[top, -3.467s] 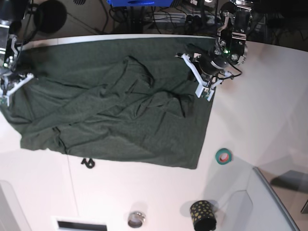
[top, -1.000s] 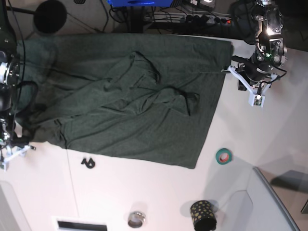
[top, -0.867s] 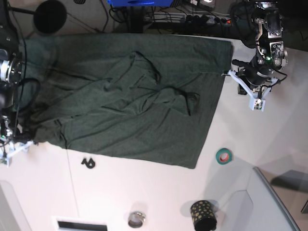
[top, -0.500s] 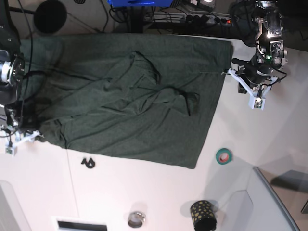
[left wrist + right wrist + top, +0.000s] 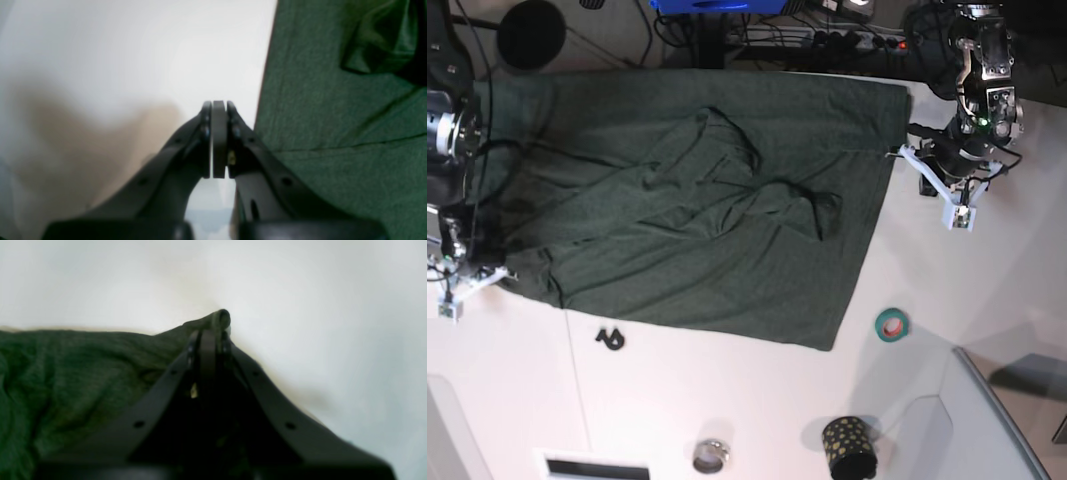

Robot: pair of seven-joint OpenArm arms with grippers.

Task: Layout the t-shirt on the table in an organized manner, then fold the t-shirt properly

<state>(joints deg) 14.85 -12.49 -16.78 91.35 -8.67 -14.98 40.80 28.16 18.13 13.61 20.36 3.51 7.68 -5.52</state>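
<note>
In the left wrist view the left gripper [image 5: 219, 140] has its jaws pressed flat together with nothing between them, hanging over the bare white table [image 5: 133, 56]. The shirt [image 5: 340, 110] fills the side from 12 to 5 o'clock, its straight edge running down just beside the fingertips, apart from them; a raised fold sits at 1 o'clock. In the right wrist view the right gripper [image 5: 208, 340] is closed on a small rolled corner of the shirt [image 5: 83, 373], a nub of green cloth poking out past the tips. The rest of the cloth spreads away toward 8 and 9 o'clock, and the table [image 5: 317, 306] is bare from 12 round to 4 o'clock. In the base view the shirt [image 5: 687, 210] lies spread wide over the far half of the table [image 5: 727, 400], rumpled with ridges through its middle and flat along its near hem. The right gripper [image 5: 472, 280] sits at 9 o'clock, at the cloth's near left corner. The left gripper [image 5: 952, 195] is at 2 o'clock, just off the cloth's right edge. On bare table toward 5 o'clock lie a teal tape roll [image 5: 890, 324], a dark dotted cup [image 5: 848, 447], a small metal ring [image 5: 710, 456], and at 7 o'clock a small black clip [image 5: 610, 339]. A grey bin [image 5: 1002, 420] fills the corner at 4 o'clock.
</note>
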